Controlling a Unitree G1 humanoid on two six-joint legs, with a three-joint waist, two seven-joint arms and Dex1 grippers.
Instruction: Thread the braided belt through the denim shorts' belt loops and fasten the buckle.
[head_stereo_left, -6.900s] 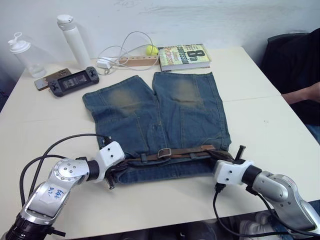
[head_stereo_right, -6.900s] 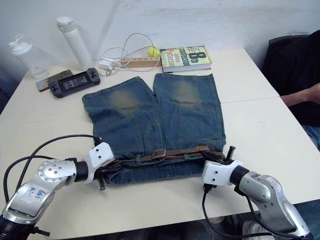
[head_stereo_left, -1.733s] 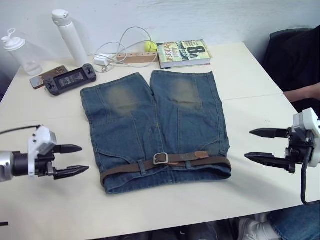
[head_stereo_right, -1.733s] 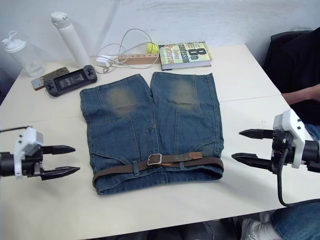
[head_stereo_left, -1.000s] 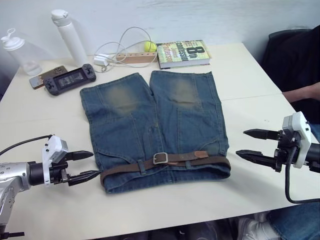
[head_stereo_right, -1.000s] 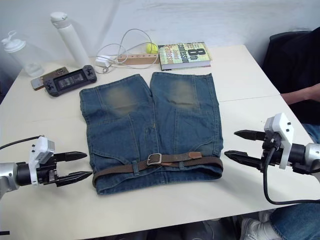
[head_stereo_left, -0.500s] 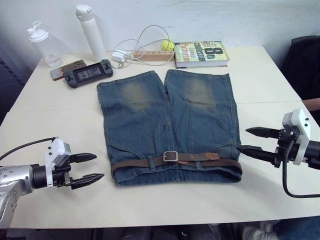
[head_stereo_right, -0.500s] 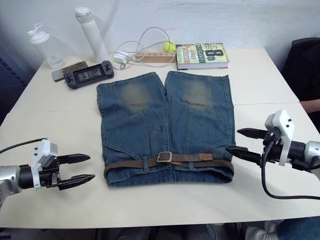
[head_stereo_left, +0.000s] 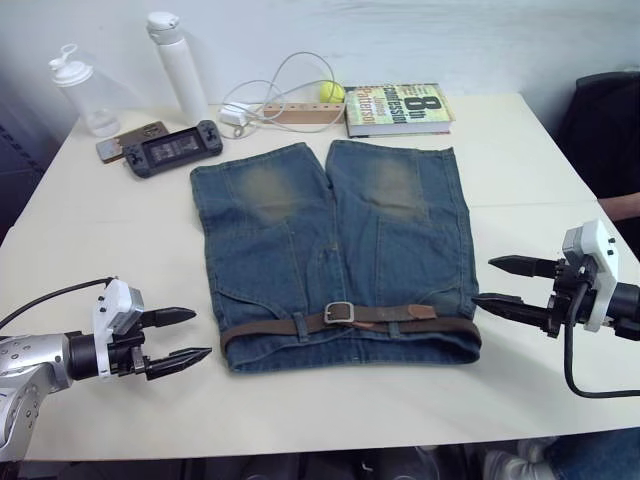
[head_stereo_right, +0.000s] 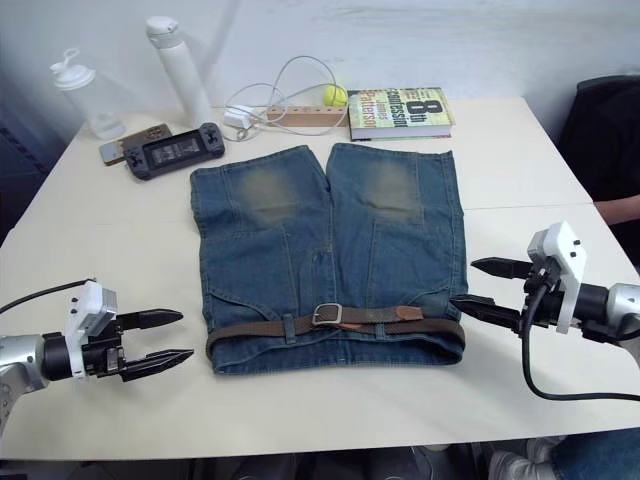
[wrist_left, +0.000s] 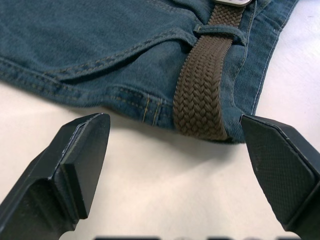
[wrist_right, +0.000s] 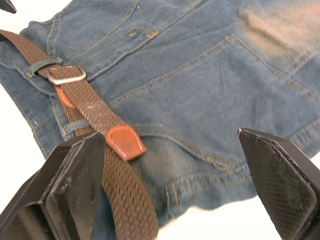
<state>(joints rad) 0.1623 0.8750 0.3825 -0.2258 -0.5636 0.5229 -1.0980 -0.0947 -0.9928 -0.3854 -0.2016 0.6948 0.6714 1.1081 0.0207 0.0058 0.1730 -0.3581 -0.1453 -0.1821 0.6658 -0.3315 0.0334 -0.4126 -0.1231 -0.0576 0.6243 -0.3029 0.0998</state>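
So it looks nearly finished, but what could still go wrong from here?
The braided belt looks buckled, with both grippers open and clear of the denim shorts. If the left gripper or right gripper moves in again, a finger might snag the waistband and bunch it. The light brown tip lies loose and could perhaps catch too.

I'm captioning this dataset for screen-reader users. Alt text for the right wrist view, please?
A braided belt with a tan leather tip lies buckled through the silver buckle across faded denim shorts, seen between the open right claw.
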